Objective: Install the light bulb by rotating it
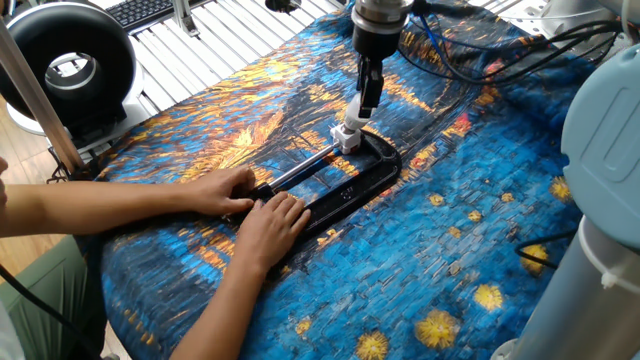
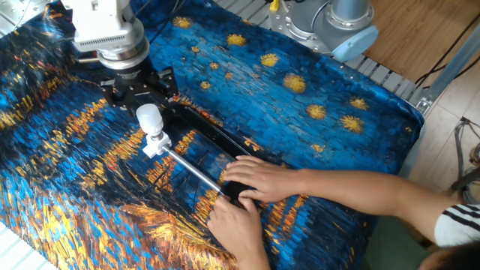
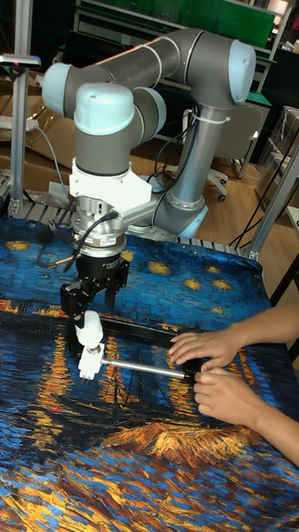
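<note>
The light bulb [image 2: 149, 118] stands upright in the upper left of the other fixed view, its neck seated in a small white socket block [image 2: 157, 143] at the end of a metal rod [image 2: 196, 172]. That rod belongs to a black C-clamp [image 1: 335, 187] lying flat on the painted cloth [image 2: 315, 150] that covers the desk. Two human hands [image 3: 212, 371] press down on the clamp's near end, at the lower right of the tall fixed view.

The end effector [image 3: 85, 314] hangs directly above the globe, and its dark fingers [image 1: 369, 88] reach down towards the top of the bulb. Whether they are closed on the globe or only close to it cannot be told from these views.

The bulb looks light and thin-walled, so probably fragile; its smooth, matte, round surface would likely slip under a loose grip and could crack under a hard one. The best hold seems to be across the widest part of the globe, with the fingers on opposite sides, firm enough to turn it without crushing it. The neck offers little room.
</note>
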### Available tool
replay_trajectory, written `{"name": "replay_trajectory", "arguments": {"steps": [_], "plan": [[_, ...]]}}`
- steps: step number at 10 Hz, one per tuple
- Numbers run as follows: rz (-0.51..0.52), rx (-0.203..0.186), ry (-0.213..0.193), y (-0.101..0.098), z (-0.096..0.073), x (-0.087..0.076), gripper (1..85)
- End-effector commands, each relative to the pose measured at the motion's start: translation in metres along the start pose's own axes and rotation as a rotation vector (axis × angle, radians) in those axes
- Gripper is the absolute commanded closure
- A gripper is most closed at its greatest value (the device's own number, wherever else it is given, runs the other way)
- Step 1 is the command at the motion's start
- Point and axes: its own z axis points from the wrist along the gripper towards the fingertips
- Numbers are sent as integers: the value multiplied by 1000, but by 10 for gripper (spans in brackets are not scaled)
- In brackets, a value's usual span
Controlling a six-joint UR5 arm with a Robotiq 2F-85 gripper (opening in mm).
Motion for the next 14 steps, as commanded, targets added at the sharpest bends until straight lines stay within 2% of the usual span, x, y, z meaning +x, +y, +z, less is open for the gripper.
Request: {"name": "replay_trajectory", "arguments": {"steps": [1,3,5,9,14], "plan": [[-12,22,-52,-10,1,-4,167],[-5,40,-42,-18,2,7,173],[48,4,-74,-10,3,6,173],[113,-38,-113,-2,2,5,183],[87,-9,-138,-10,5,7,193]]}}
